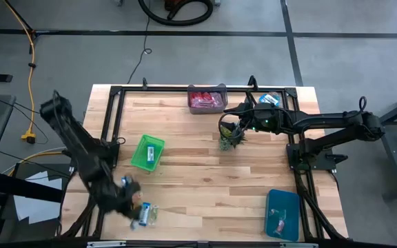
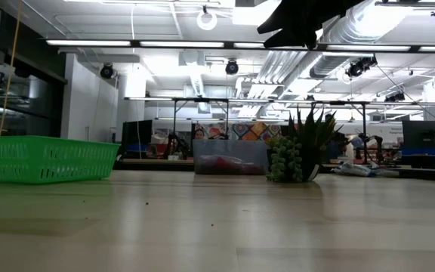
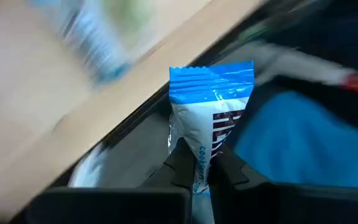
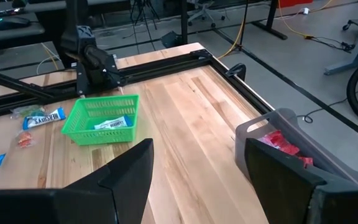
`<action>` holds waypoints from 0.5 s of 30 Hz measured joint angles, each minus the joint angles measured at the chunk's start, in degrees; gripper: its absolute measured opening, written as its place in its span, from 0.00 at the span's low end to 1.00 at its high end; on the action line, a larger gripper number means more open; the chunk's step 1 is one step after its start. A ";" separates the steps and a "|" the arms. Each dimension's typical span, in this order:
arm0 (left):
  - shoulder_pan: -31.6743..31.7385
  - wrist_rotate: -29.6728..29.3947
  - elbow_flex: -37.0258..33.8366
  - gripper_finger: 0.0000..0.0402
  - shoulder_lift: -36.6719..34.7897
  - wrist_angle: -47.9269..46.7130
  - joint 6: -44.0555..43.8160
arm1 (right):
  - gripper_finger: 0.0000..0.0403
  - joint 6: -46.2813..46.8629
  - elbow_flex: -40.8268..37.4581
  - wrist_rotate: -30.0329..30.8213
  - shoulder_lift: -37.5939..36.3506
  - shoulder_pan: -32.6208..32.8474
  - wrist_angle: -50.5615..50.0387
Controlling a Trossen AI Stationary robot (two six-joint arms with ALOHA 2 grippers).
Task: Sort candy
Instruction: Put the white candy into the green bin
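Observation:
My left gripper [image 3: 197, 171] is over the table's near left corner [image 1: 135, 208], shut on a blue-and-white wrapped candy [image 3: 210, 106]. More candy lies loose on the wood beside it [image 1: 145, 214], including a blue-and-white piece [image 4: 42, 118] near the green basket [image 1: 147, 152]. The basket holds one wrapped piece [image 4: 110, 124]. My right gripper [image 4: 194, 168] hangs open above the small spiky plant [image 1: 231, 140] at the far middle, with nothing between its fingers. My left gripper pinches one end of the candy's wrapper [image 3: 199, 157] between its two fingers [image 3: 178, 167]. The rest of the candy sticks out past the fingertips, its crimped blue end [image 3: 211, 73] farthest from them. It is lifted clear of the table.
A pink-filled clear bin [image 1: 207, 100] stands at the far edge, and a blue bin [image 1: 282, 213] with one piece in it stands at the near right. A black frame [image 1: 109, 124] runs along the table's left, far and right sides. Bare wood lies between basket and blue bin.

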 joint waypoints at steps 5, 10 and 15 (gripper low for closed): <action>10.89 -16.35 0.00 0.01 -13.15 -3.19 23.27 | 0.61 0.00 0.00 0.00 0.00 0.00 0.25; 30.08 -19.80 0.00 0.01 -20.05 4.80 54.80 | 0.61 -0.01 0.00 -0.49 0.00 0.00 1.36; 47.97 -3.65 0.03 0.01 -20.19 20.72 80.20 | 0.61 2.35 0.00 -1.54 0.00 0.00 5.65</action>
